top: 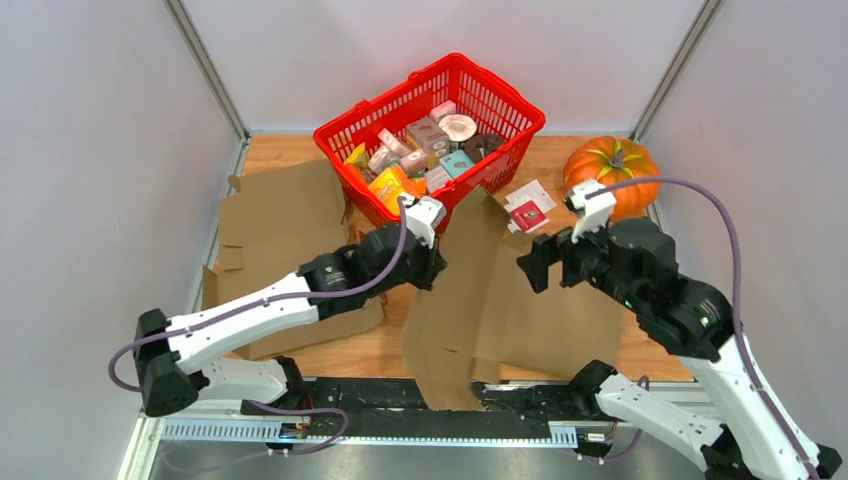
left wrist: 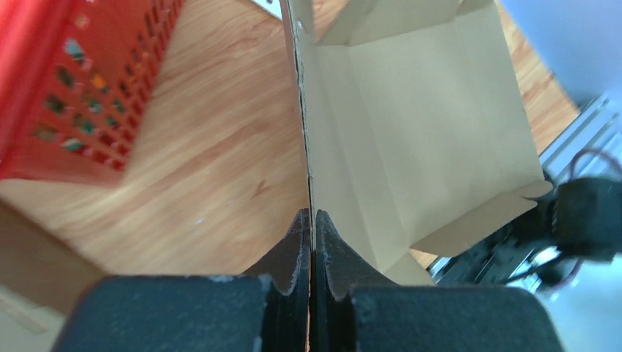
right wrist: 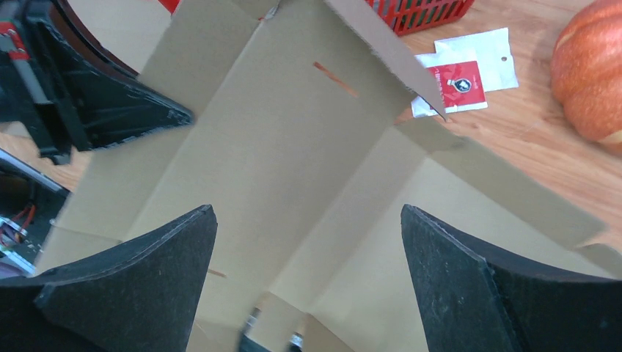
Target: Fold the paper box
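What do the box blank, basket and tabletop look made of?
Box blank: probably corrugated cardboard, matte tan; its cut edge looks rough and layered. Basket: likely moulded plastic, glossy red, with a slotted lattice wall. Tabletop: wood or wood-look laminate, satin; grain streaks show, but which cannot be told.

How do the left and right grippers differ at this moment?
The left gripper is shut, pinching the edge of a raised panel of the paper box; the right gripper is wide open, holding nothing. The left gripper meets that panel edge-on; the right gripper faces its broad inner side. Both are black and aimed at the same box.
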Robot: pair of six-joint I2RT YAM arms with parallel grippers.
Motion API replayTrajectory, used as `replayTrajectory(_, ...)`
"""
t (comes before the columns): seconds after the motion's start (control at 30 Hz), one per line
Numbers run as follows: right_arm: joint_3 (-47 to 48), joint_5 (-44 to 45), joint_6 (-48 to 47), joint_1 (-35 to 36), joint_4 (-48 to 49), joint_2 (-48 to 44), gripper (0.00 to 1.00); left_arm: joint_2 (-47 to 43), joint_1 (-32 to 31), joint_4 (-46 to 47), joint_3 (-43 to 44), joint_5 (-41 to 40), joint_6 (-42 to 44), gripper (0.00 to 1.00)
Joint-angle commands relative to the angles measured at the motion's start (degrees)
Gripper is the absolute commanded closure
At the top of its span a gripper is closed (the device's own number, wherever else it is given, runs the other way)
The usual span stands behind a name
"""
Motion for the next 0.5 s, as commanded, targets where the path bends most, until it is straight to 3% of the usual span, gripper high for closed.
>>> replayTrajectory(0.0, 6.20, -5.46, -10.35, 0.06, 6.28, 7.29, 0.00, -6.05, 1.92, -23.07, 6.81, 11.44, 21.35, 1.00)
replayTrajectory(0.17, 10.95, -17.85, -17.21, 0.06, 12.77, 15.38, 0.00, -12.19, 7.37, -29.35, 9.02, 17.84, 28.75, 1.00)
replayTrajectory(0.3, 15.51, -24.61, -18.89, -1.25, 18.05, 22.40, 0.02, -15.46, 8.51, -32.15, 10.16, 23.45, 31.66, 1.00)
replayTrajectory(0.33, 16.39, -29.94, -19.15, -1.86, 19.10, 23.38, 0.04, -15.81, 8.60, -32.95, 11.03, 24.26, 32.19, 1.00)
replayTrajectory(0.47, 21.57, -37.02, -20.91, -1.96, 18.59, 27.08, 0.07, -16.78, 8.86, -37.69, 13.06, 26.28, 34.74, 1.00)
